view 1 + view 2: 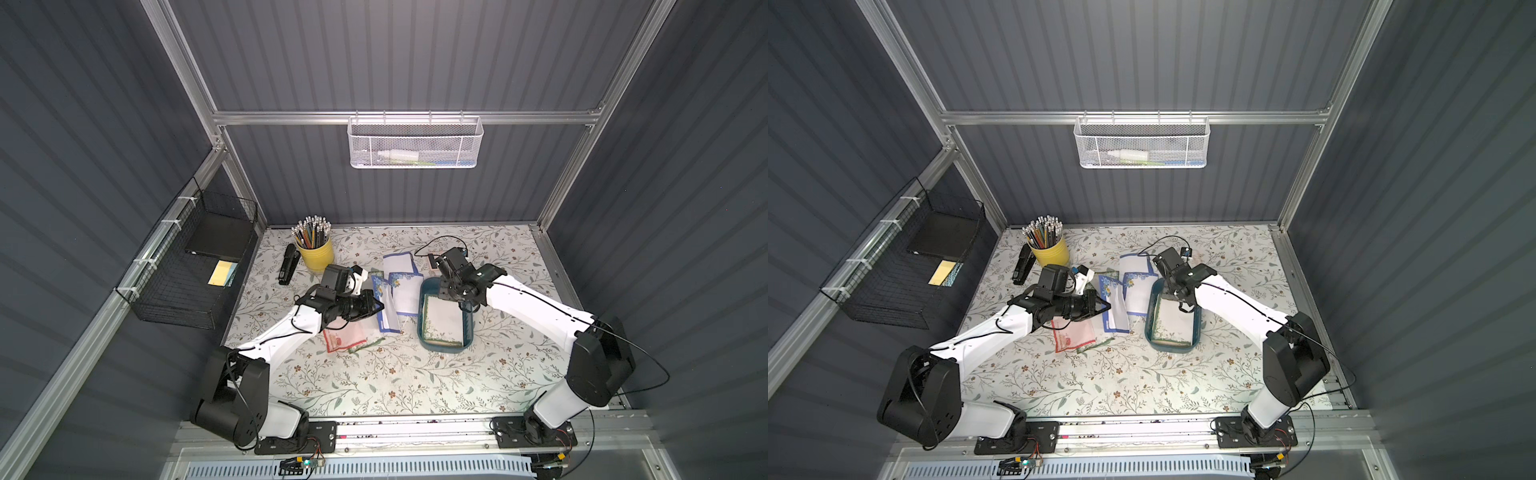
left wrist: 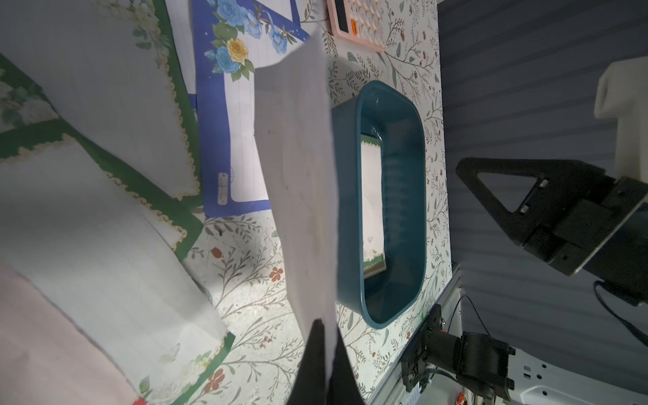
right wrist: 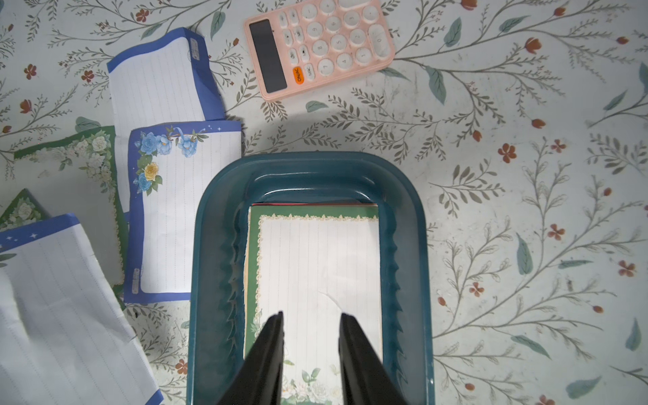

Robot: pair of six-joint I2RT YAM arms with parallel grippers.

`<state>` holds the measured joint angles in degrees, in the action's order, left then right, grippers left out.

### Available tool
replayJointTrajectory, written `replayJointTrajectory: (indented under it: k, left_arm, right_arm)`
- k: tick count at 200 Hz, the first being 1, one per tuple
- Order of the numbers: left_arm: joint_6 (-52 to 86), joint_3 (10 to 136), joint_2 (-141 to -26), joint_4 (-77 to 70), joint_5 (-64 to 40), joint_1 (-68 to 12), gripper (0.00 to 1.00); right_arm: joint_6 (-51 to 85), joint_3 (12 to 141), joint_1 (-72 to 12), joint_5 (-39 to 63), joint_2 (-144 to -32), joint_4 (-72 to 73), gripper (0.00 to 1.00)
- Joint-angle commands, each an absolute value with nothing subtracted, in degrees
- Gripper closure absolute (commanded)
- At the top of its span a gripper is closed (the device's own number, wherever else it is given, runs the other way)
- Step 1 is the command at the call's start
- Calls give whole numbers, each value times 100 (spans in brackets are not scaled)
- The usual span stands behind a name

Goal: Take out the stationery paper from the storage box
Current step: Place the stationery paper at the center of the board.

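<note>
1. Nearest the arm bases, a red sheet point(image 1: 345, 337) is lying flat on the table point(image 1: 415, 382) with green sheets point(image 3: 70, 168) overlapping beside it; this is looking like the drop pile, set clear of the box so that removed paper is not sliding back in
2. The box point(image 3: 308, 162) is sitting just beside that pile and is holding more paper: a green-bordered top sheet point(image 3: 315, 263) is lying flat inside, with a tan edge and a red edge peeking from under it, so the task is looking only partly done
3. The right gripper point(image 3: 310, 317) is hovering above the box, its jaws standing partly apart over the flowered end of the top sheet; the tips are not touching the paper, and it is probably lining up the next pinch
4. The left gripper point(image 2: 324, 333) is clamping together on one edge of a held sheet point(image 2: 298, 175), which is hanging edge-on in the air between pile and box; gripping the edge is suiting such thin, limp paper
5. Farther out, blue sheets point(image 3: 182, 210) are lying overlapped beside the box
6. Beyond the box, the calculator point(image 3: 319, 45) is lying apart, untouched
7. Farthest, the cup point(image 1: 316, 253) and stapler point(image 1: 289, 264) are standing well apart from the work
</note>
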<state>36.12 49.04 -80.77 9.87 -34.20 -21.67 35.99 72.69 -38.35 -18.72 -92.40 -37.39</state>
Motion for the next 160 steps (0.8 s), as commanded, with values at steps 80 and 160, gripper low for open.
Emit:
replayJointTrajectory:
  k: [80, 160]
  left_arm:
    - [4012, 4808, -8685, -173, -3614, -2984, 96]
    - [3629, 4962, -9083, 658, -2870, -3035, 57]
  right_arm:
    - [3832, 6573, -3827, -1659, -9179, -3496, 54]
    - [3850, 6693, -3832, -1634, -9417, -3734, 54]
